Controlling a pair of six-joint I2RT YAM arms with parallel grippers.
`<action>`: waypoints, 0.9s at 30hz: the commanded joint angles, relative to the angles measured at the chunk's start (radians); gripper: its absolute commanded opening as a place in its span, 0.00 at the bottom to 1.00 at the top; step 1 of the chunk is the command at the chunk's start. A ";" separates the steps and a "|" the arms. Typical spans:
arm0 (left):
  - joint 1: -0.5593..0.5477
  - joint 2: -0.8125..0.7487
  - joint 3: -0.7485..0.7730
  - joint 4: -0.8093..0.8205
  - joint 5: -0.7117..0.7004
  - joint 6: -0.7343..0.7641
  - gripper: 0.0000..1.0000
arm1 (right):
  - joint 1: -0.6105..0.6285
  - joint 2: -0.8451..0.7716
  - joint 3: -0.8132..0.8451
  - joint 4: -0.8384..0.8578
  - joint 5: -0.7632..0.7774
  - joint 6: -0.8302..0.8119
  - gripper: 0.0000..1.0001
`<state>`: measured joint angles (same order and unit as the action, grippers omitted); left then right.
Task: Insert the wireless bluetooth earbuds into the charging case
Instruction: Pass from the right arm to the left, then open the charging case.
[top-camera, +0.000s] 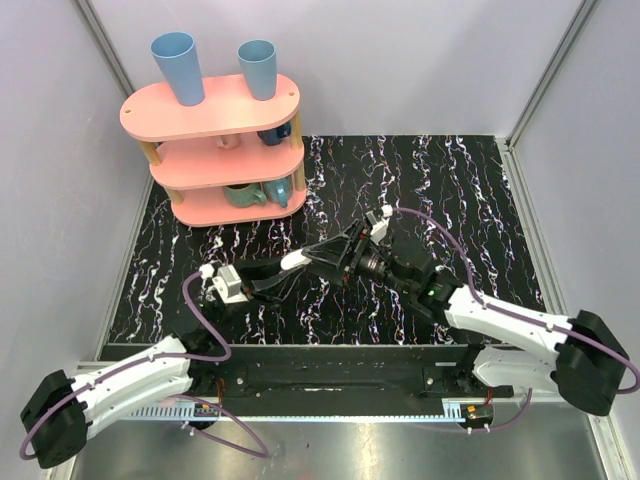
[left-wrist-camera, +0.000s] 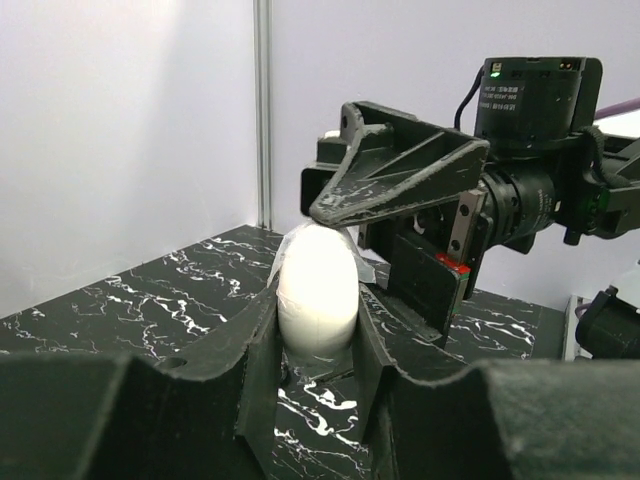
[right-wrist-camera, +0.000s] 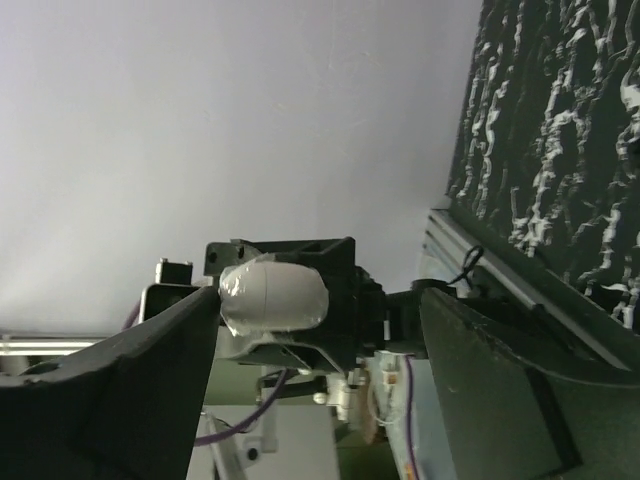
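Black marbled desk, pale walls on three sides. Back left corner: pink three-tier shelf, well apart from the arms. Two blue cups stand on its top tier, and a teal mug sits on the lowest.

Both arms reach in from the near edge and meet over the middle of the desk, purple cables looping along each.

Left gripper: jaws clamped on the charging case. The case is held upright between the two black fingers, off the desk, with its rounded top standing above them.

Right gripper: jaws spread wide, holding nothing. It comes nose to nose with the left one. From the left wrist, one of its fingers lies right over the top of the case; touching or just clear, cannot tell. From the right wrist, the case sits in the gap close beside one finger, with plain space to the other.

That finger and the body of the right gripper block the way in to the case from above and behind. The left fingers cover both its sides.
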<state>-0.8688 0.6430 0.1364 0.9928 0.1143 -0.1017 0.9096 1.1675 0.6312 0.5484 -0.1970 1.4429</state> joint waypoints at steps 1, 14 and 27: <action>-0.002 -0.058 -0.006 0.021 -0.031 0.017 0.00 | 0.000 -0.120 0.120 -0.258 0.086 -0.283 0.88; -0.001 -0.138 -0.024 -0.045 -0.031 0.008 0.00 | 0.093 -0.042 0.452 -0.742 0.093 -0.852 0.86; -0.001 -0.120 -0.018 -0.016 0.051 0.000 0.00 | 0.121 -0.031 0.469 -0.762 0.166 -0.903 0.89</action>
<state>-0.8688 0.5110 0.1204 0.9142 0.1070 -0.0982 1.0286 1.1530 1.0733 -0.2386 -0.0616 0.5583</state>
